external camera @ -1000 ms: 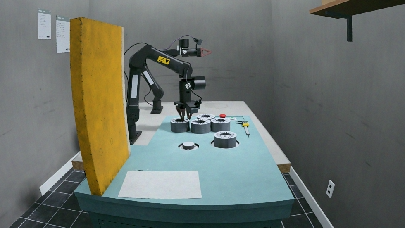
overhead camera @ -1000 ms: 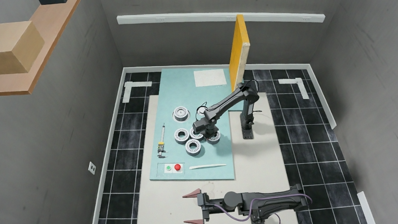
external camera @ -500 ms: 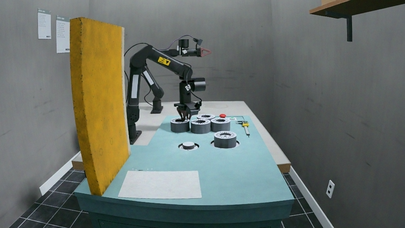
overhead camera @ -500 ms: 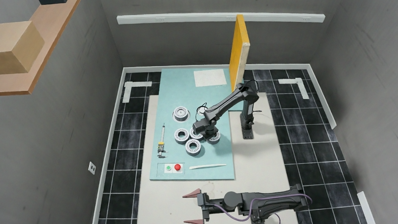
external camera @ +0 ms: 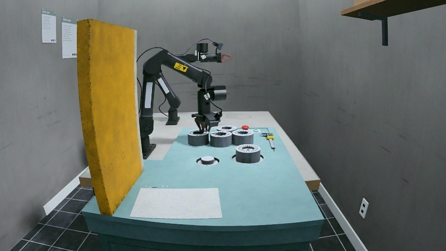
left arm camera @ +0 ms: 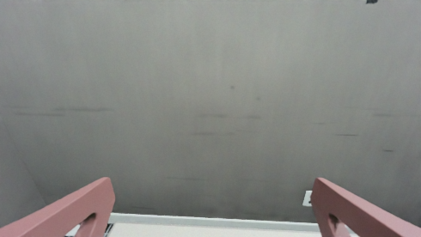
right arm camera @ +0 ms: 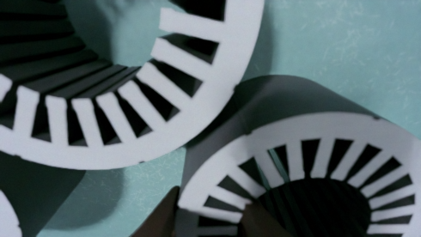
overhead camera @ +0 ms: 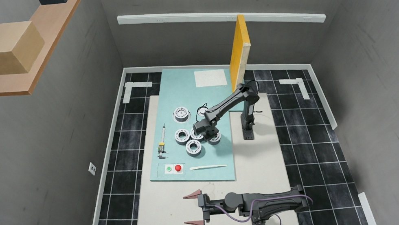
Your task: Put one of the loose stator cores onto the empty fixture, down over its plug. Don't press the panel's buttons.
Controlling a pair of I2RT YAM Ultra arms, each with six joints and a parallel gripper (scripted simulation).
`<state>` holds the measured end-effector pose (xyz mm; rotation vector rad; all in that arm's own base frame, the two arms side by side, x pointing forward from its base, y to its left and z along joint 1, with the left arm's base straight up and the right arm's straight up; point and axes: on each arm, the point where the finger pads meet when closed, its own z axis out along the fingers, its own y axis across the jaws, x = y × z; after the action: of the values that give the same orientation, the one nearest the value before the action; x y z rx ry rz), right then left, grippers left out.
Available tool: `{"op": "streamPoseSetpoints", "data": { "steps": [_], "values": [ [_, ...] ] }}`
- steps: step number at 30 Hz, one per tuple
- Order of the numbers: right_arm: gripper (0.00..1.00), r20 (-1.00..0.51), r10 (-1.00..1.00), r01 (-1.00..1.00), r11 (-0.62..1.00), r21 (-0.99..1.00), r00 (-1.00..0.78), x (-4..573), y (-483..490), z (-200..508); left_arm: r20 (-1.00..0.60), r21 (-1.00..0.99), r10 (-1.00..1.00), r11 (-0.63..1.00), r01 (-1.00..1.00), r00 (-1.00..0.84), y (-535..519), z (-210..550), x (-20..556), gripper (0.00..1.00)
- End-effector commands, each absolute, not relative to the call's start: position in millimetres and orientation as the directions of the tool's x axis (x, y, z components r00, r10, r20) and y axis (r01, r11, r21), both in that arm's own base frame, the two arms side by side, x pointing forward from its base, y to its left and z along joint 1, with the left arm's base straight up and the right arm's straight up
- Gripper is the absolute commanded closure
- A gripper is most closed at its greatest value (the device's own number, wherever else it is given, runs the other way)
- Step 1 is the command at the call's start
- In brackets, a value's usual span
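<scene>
Now — L fingers [overhead camera: 192,194] [external camera: 226,57] spread | R fingers [external camera: 199,126] pinching loose core [overhead camera: 214,142] [external camera: 198,140] [right arm camera: 301,124] by wall | posted sheet [external camera: 48,27] — txt too small
</scene>
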<state>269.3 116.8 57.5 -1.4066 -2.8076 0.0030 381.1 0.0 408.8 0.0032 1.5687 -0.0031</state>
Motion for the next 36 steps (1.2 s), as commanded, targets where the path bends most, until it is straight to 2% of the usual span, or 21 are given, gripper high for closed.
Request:
{"op": "streamPoseSetpoints", "data": {
  "steps": [1,36],
  "values": [
    [1.0,-0.015,0.809,0.808,0.588,0.029,-0.588,274,115,86,-0.999,-0.009,-0.009,1.0,-0.006,0.049,2,429,369,0.0],
    [1.0,-0.03,0.799,0.799,0.601,-0.004,-0.601,267,113,144,-0.999,-0.009,-0.009,1.0,-0.006,0.049,2,429,369,0.0]
  ]
}}
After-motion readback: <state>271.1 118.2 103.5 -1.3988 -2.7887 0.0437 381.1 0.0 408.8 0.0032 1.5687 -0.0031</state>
